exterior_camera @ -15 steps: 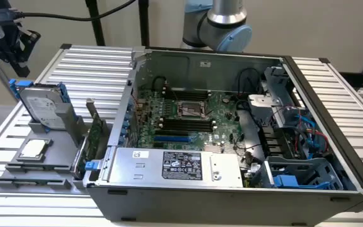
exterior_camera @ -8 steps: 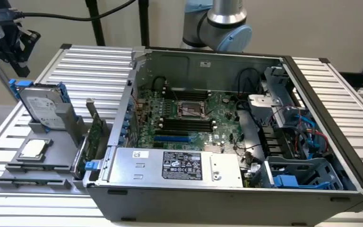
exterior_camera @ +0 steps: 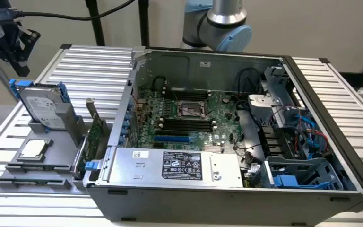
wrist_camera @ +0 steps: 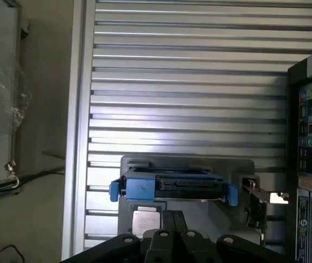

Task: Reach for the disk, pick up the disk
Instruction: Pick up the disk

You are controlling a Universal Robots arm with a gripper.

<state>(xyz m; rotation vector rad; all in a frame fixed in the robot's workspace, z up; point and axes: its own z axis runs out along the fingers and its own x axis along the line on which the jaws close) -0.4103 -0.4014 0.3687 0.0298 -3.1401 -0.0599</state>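
Note:
The disk [exterior_camera: 43, 106] is a silver-grey hard drive with a white label in a bright blue frame. It stands on edge in a slot of the grey tray [exterior_camera: 17, 182] at the exterior view's left. My gripper [exterior_camera: 19, 64] hangs above and behind it, apart from it, near the table's corner. In the wrist view the disk [wrist_camera: 172, 186] shows edge-on, with blue clips at both ends, just beyond my gripper [wrist_camera: 173, 216]. Its two black fingers are pressed together, shut on nothing.
A small square silver chip [exterior_camera: 33, 149] lies on the grey tray beside the disk. A green card [exterior_camera: 94, 137] stands upright between the tray and the open computer case [exterior_camera: 232, 118], which holds a silver box with a black label [exterior_camera: 175, 165]. The slatted metal table [exterior_camera: 93, 61] extends behind.

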